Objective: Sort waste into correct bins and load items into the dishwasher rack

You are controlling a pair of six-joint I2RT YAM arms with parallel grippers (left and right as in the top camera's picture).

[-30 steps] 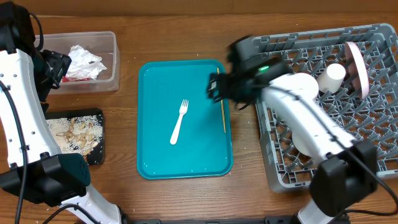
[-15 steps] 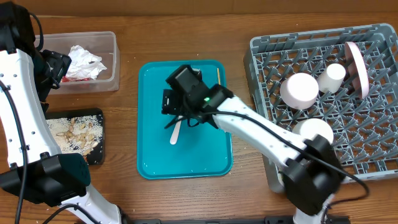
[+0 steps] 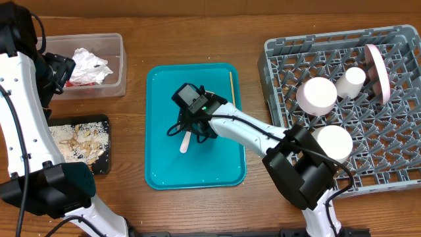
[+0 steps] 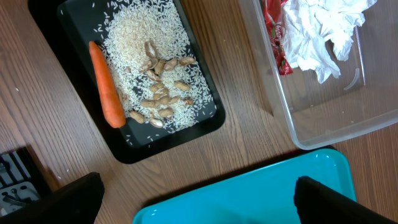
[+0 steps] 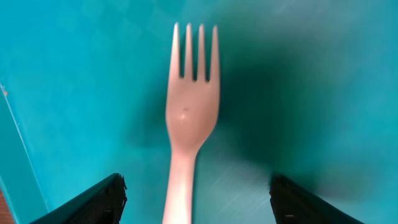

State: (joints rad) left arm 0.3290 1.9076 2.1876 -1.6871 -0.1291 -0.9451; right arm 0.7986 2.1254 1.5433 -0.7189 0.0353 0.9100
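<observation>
Two bins sit at left: the clear tub (image 3: 120, 59) upper left (crumpled napkins (image 4: 317, 31) and a red wrapper (image 4: 273, 37) inside), the black tray (image 3: 104, 168) below. The left gripper (image 4: 199, 202) hangs with jaws spread wide, empty. Mid-frame, the fork (image 5: 191, 112) lies on the teal tray (image 3: 223, 164). The right gripper (image 5: 196, 200) straddles its handle, fingers apart, not gripping.

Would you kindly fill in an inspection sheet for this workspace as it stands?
Surface: wooden table with a teal tray in the middle.
Job's things: fork and wooden stick on the teal tray; two bowls, cup and plate in the rack; carrot and rice in the black tray; napkins and red wrapper in the clear tub.
Clutter: nothing seen.
Hands: left hand open, holding nothing; right hand open, fingers either side of the fork, not touching it.
Cables: black cables along the left arm.
Surroundings: nothing seen.
</observation>
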